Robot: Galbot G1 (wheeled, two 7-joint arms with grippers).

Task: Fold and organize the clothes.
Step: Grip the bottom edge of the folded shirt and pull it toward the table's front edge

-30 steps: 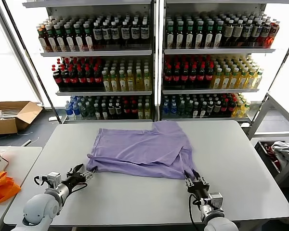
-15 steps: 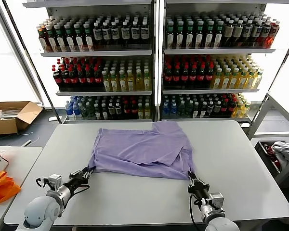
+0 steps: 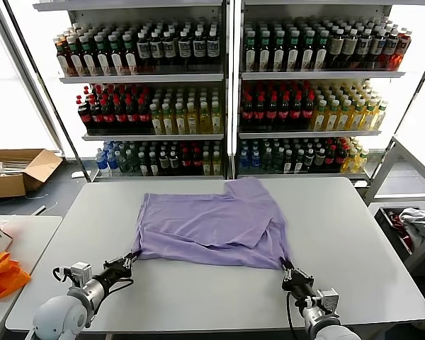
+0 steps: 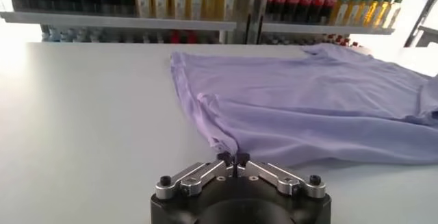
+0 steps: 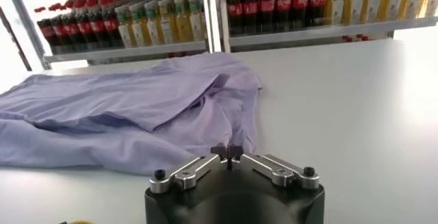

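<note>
T-shirt (image 3: 209, 225) hem corners in both end effectors

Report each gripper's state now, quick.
Left gripper: fingers shut on the near left corner of the lavender T-shirt.
Right gripper: fingers shut on the T-shirt's near right corner.

One lavender T-shirt (image 3: 211, 228), two end effectors, two tables (image 3: 354, 241), one cardboard box (image 3: 18, 171).
</note>
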